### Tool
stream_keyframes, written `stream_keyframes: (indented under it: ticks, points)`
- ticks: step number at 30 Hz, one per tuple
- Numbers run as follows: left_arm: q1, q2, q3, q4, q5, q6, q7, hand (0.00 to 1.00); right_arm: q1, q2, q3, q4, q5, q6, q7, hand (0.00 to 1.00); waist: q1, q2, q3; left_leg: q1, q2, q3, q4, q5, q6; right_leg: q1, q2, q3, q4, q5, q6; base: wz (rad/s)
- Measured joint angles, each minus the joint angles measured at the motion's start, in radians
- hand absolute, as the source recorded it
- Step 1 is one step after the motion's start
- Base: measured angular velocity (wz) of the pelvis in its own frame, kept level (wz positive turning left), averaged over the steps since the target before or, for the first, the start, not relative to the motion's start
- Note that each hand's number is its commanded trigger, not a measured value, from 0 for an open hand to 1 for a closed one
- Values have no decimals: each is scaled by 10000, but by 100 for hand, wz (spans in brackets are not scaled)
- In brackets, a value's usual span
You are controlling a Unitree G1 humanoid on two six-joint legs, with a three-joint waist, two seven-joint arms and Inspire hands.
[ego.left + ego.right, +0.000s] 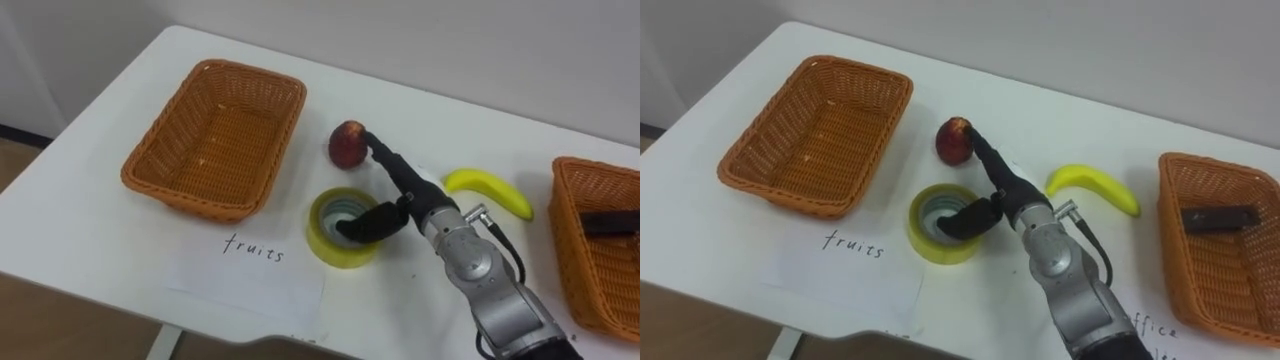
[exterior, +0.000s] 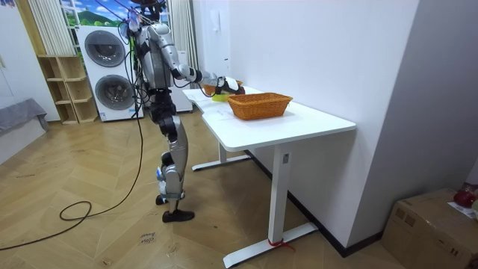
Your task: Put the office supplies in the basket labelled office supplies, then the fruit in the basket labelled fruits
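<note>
So the right hand (image 1: 403,193) is stretched out flat over the desk (image 1: 90,230), fingertips touching the apple (image 1: 346,143) and thumb above the yellow tape roll (image 1: 340,228), nothing gripped. Banana (image 1: 490,190) lies beside the arm, between the fruit basket (image 1: 215,135) and the other basket (image 1: 590,250), which has a dark item (image 1: 612,221) in it.

A paper sheet (image 1: 250,278) reads "fruits"; another sheet (image 1: 1160,332), partly hidden, reads "office".

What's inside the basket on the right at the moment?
One dark, flat rectangular item lies in the wicker basket. The basket's right edge is cut off by the picture, so anything there is unseen.
</note>
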Motion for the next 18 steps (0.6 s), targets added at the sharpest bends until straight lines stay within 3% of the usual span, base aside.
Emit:
stream_keyframes:
  ticks: [8, 18]
  points:
    - [2, 10, 6, 9, 2, -6, -81, 0, -18, -1, -20, -71, -304, 14, 627, 0, 3, -8, -1, 13, 2, -1, 3, 0, 0, 8, 2, 25, -2, 0, 0, 0]
    - [90, 16, 12, 46, 9, 1, -262, 0, -14, -1, -29, -229, -293, 303, 1300, 0, -9, -94, 38, 55, 1, 12, 32, 0, 1, 12, 9, 65, 4, 1, 1, 0]
